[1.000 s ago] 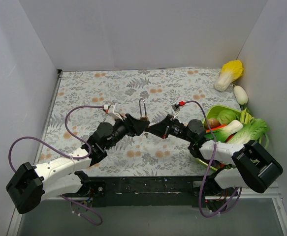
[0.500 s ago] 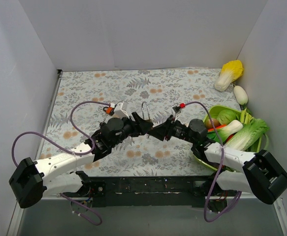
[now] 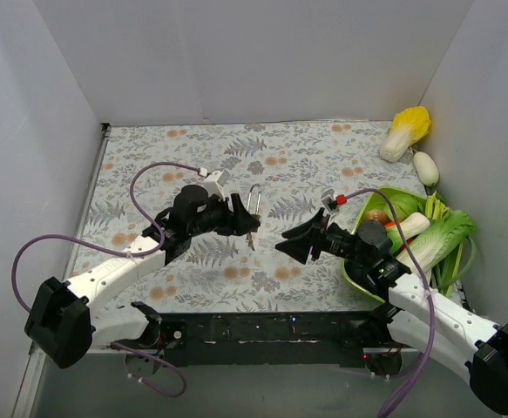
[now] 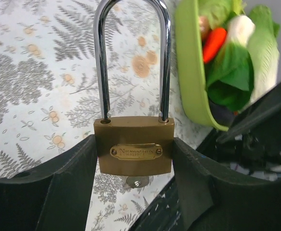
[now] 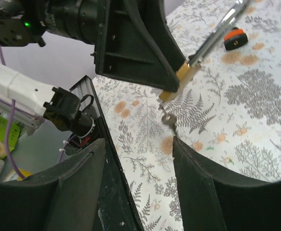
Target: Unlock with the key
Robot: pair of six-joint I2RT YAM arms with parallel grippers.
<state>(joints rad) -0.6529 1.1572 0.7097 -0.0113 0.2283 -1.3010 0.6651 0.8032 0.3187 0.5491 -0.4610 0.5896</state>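
Observation:
A brass padlock (image 4: 134, 151) with a tall steel shackle stands upright between my left gripper's (image 4: 134, 159) fingers, which are shut on its body. Both shackle legs sit in the body. The key (image 4: 137, 182) sticks out of the lock's underside, with only its round head showing. In the top view the padlock (image 3: 254, 200) is held above the mat's middle with the key (image 3: 250, 239) hanging below it. My right gripper (image 3: 290, 246) hovers just right of it, open and empty. Its wrist view shows the key (image 5: 168, 119) just beyond the open fingers.
A green bowl (image 3: 391, 193) heaped with vegetables stands at the right, close behind my right arm. A napa cabbage (image 3: 408, 131) and a white radish (image 3: 425, 167) lie at the far right corner. White walls enclose the floral mat (image 3: 149, 157).
My right gripper opened, let go of the key and drew back to the right. The key stays in the lock. My left arm shifted the padlock slightly left.

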